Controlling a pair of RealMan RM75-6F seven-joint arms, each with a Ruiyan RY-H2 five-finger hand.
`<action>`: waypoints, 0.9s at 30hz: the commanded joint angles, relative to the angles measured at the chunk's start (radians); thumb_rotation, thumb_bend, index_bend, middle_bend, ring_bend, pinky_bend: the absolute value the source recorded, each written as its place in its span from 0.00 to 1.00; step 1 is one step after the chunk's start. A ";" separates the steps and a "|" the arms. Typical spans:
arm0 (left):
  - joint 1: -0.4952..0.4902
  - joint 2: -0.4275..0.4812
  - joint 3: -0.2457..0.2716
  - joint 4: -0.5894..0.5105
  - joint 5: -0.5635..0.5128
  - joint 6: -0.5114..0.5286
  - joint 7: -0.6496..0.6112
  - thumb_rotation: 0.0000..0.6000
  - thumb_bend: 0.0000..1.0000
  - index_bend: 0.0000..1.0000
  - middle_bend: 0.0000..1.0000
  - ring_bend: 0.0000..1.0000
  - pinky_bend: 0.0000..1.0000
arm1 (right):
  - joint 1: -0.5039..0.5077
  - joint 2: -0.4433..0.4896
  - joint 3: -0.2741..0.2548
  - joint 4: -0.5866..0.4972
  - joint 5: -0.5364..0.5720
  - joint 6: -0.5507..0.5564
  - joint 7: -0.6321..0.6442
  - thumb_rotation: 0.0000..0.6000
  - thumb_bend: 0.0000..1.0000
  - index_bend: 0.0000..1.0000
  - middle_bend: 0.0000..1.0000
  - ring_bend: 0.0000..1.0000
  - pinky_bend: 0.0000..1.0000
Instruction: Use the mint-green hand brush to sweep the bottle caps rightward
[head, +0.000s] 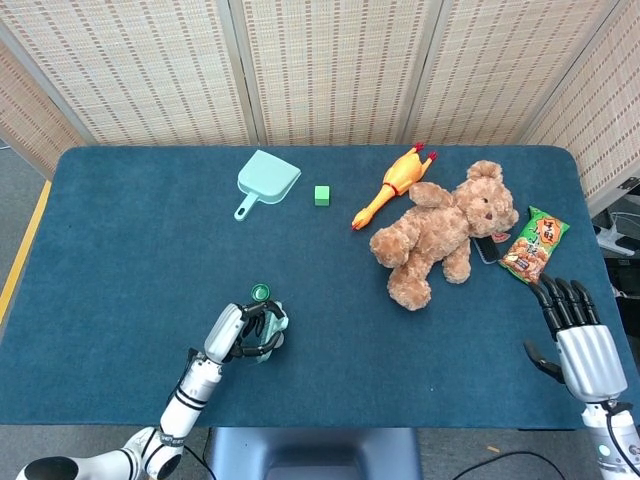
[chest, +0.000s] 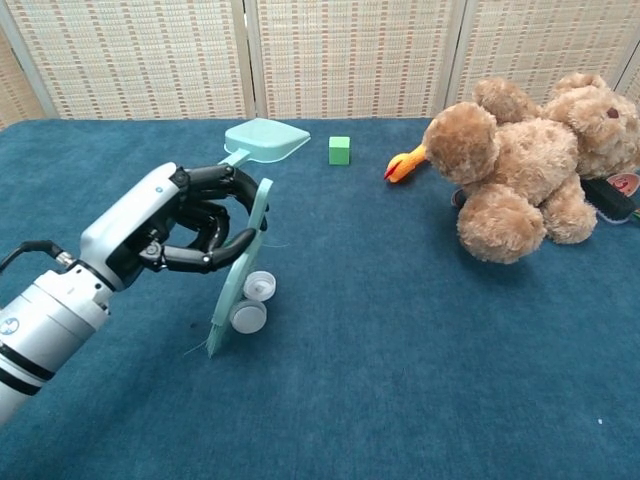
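My left hand (chest: 185, 232) grips the mint-green hand brush (chest: 240, 272), which stands tilted with its bristles on the blue table (chest: 400, 360). Two white bottle caps (chest: 260, 286) (chest: 247, 317) lie against the brush's right face. In the head view the left hand (head: 238, 334) and the brush (head: 274, 328) sit near the front edge. A green cap (head: 260, 292) lies just behind them, apart from the brush; the chest view hides it behind the hand. My right hand (head: 582, 345) hovers above the front right corner, fingers straight and apart, holding nothing.
A mint dustpan (head: 268, 180) and a green cube (head: 322, 195) lie at the back. A rubber chicken (head: 393, 183), a teddy bear (head: 445, 230) and a snack packet (head: 535, 245) fill the right half.
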 joint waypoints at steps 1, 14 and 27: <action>-0.007 -0.012 0.004 -0.008 0.002 -0.011 0.011 1.00 0.70 0.77 0.88 0.73 0.89 | -0.002 0.002 0.000 -0.001 -0.001 0.003 0.003 1.00 0.24 0.00 0.00 0.00 0.00; -0.035 -0.056 0.020 -0.041 0.027 -0.027 0.045 1.00 0.70 0.77 0.88 0.73 0.89 | -0.009 0.017 0.008 -0.005 -0.002 0.026 0.028 1.00 0.24 0.00 0.00 0.00 0.00; -0.077 -0.049 -0.056 0.036 0.036 0.047 0.068 1.00 0.70 0.77 0.87 0.73 0.89 | -0.012 0.024 0.010 -0.004 -0.002 0.030 0.044 1.00 0.24 0.00 0.00 0.00 0.00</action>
